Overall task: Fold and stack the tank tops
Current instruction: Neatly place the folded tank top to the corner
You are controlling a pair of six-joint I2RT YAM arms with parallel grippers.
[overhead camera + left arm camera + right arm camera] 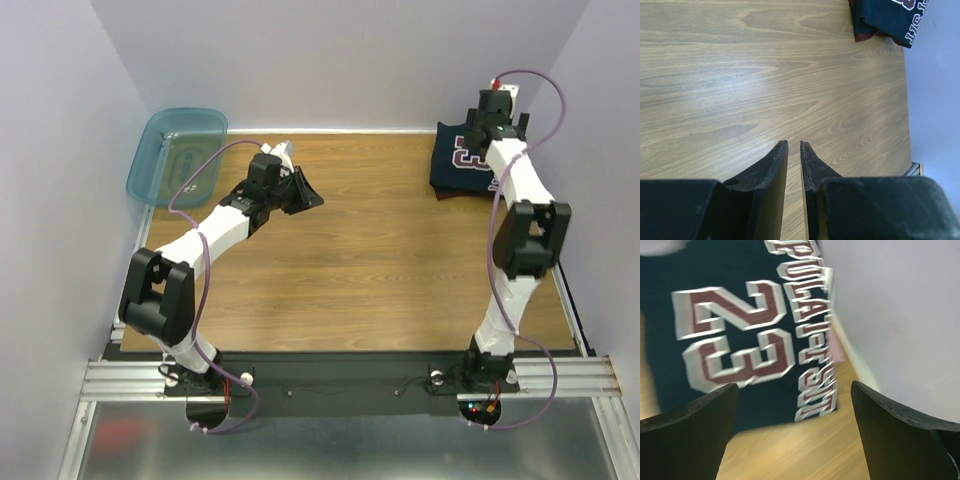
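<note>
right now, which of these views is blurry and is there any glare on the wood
right wrist view: motion blur smears the lettering on the navy tank top, and its edges run soft; left wrist view: the wood grain is sharp, with a pale glare patch on the table left of centre; top external view: in focus and evenly lit, no hard shadows or hot spots.

A fixed overhead camera looks down from behind the arms' bases [195,370], far enough back to take in the whole wooden table [380,250]. The left wrist camera sits low over the wood, facing past the left gripper [794,145] toward the far right corner; the right wrist camera hangs close above the navy tank top [740,270], its blurred lettering filling the frame between the fingers of the right gripper [795,387]. All three views share that top.
</note>
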